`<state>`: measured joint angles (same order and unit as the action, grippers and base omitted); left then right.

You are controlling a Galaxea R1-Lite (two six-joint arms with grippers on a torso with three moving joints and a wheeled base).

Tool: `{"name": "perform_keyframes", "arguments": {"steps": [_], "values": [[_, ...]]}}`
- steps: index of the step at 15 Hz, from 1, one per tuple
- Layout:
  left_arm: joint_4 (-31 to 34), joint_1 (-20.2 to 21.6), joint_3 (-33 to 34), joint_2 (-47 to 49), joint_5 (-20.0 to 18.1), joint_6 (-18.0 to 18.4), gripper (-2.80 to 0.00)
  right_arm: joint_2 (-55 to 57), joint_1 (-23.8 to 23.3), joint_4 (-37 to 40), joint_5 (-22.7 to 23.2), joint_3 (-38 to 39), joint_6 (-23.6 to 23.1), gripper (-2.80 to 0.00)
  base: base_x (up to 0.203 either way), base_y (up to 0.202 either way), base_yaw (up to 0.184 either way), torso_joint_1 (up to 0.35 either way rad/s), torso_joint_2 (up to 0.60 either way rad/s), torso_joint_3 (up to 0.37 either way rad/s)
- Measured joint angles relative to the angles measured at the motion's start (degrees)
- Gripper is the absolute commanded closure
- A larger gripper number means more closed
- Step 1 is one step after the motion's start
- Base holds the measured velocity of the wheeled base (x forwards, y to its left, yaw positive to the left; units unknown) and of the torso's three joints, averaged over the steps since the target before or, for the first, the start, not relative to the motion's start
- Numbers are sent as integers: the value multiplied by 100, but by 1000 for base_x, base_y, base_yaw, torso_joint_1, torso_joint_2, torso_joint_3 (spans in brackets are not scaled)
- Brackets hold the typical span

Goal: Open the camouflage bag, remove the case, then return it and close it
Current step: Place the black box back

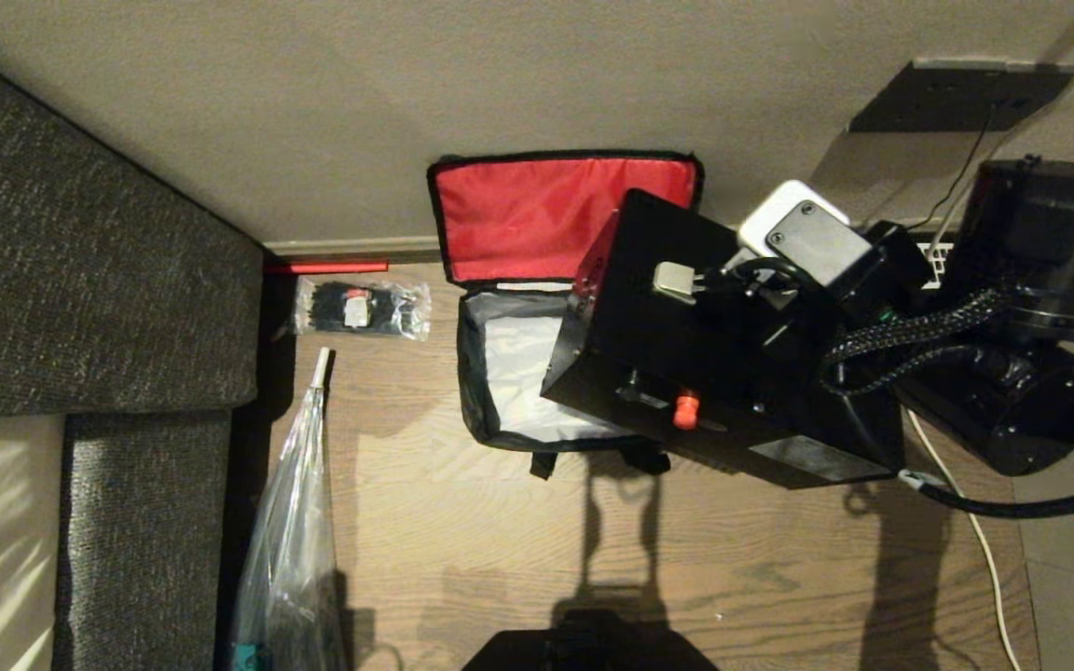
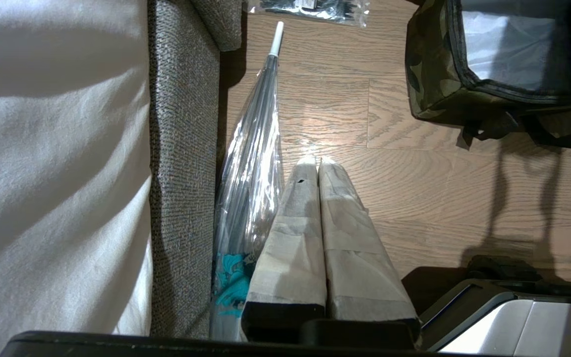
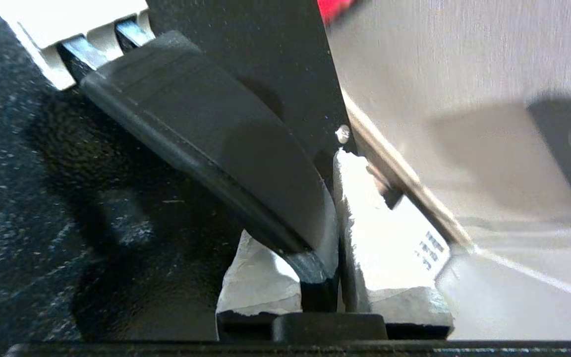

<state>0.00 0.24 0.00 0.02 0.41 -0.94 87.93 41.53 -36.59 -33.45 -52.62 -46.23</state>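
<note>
The case (image 1: 677, 345), a flat black hard box with a small red knob on its near edge and red detail on its left end, hangs tilted in the air above the right half of the open camouflage bag (image 1: 500, 410), clear of the bag's rim. The right gripper (image 1: 733, 280) holds it from above by its black carry handle (image 3: 226, 163); in the right wrist view the two taped fingers (image 3: 379, 238) pinch the curved handle between them, with the speckled black surface of the case alongside.

The camouflage bag stands on the wooden floor (image 1: 462, 540) against the wall, its lid (image 1: 556, 214) thrown back so the red lining faces out. The silver-grey interior (image 1: 523, 373) shows nothing inside in the part that can be seen; the right portion is hidden behind the case. Black strap handles hang at its near side.

Left of the bag a small clear packet (image 1: 362, 308) of black items lies on the floor, and nearer lies a folded clear umbrella (image 1: 290, 531) beside a grey sofa (image 1: 99, 280).

The left gripper (image 2: 314, 159) hangs above the floor next to the umbrella, its taped fingers pressed together on nothing.
</note>
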Motion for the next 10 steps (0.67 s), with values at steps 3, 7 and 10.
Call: {"name": "perform_keyframes", "arguments": {"steps": [3, 7, 10], "values": [[0, 0, 0, 0, 0, 0, 0, 324, 72, 689, 684, -680, 146, 0, 0, 0, 0, 0, 0, 0], [0, 0, 0, 0, 0, 0, 0, 609, 89, 1692, 1949, -1270, -232, 0, 0, 0, 0, 0, 0, 0], [0, 0, 0, 0, -1, 1, 0, 805, 83, 1791, 2752, -1549, -319, 0, 0, 0, 0, 0, 0, 0]]}}
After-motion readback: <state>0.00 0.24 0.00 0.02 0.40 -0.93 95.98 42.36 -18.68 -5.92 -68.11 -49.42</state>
